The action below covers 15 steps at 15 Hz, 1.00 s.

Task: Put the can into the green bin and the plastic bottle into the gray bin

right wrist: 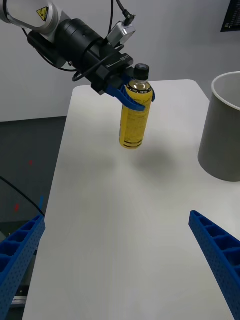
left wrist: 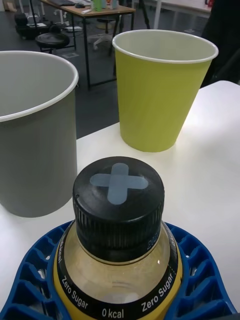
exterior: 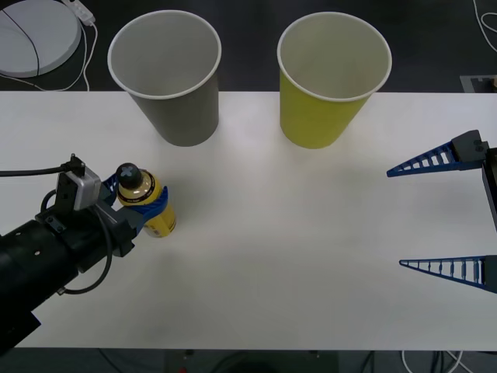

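The left gripper (exterior: 138, 208) clamps the small yellow plastic bottle (exterior: 149, 203) with a dark cap, upright above the white counter (exterior: 295, 249). The right gripper (exterior: 446, 215) waits with fingers spread wide, well to the right of the yellow-green paper cup (exterior: 330, 78) beside the gray paper cup (exterior: 167, 78).

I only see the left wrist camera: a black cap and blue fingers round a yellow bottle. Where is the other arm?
Observer: The right gripper is open at the right side of the white table, holding nothing.
Operator: Is my bottle straight up?
Observer: Yes. The right wrist camera shows the small yellow plastic bottle upright, with the left gripper shut on its upper body.
Operator: Which cup is closer?
Observer: In the front view, the large gray paper cup stands nearer the bottle than the large yellow-green paper cup.
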{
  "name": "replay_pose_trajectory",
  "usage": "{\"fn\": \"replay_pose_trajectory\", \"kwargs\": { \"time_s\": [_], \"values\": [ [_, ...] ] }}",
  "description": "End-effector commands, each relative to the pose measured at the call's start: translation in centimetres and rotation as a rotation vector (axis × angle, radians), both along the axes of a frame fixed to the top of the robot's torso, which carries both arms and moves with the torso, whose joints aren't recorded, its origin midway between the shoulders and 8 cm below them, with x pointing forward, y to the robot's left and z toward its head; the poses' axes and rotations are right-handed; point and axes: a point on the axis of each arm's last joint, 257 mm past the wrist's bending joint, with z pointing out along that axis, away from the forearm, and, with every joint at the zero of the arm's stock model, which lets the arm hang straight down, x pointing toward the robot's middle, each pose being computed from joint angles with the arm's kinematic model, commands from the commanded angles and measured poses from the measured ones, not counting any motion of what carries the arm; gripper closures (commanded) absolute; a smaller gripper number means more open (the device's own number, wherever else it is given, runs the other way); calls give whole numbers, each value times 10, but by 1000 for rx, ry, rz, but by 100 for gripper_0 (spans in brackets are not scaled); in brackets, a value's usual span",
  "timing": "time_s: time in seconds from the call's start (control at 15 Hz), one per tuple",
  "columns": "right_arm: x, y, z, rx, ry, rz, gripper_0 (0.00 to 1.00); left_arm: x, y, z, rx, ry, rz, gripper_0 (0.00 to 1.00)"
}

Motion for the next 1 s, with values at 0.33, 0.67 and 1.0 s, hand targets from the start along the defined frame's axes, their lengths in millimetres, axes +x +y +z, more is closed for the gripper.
{"fn": "replay_pose_trajectory", "kwargs": {
  "time_s": [0.33,0.67,1.0],
  "values": [
    [0,0,0,0,0,0,0,-8,38,7,102,85,12,100],
    [0,0,0,0,0,0,0,-12,66,24,184,161,4,100],
    [0,0,0,0,0,0,0,-10,82,38,273,209,-6,100]
  ]
}}
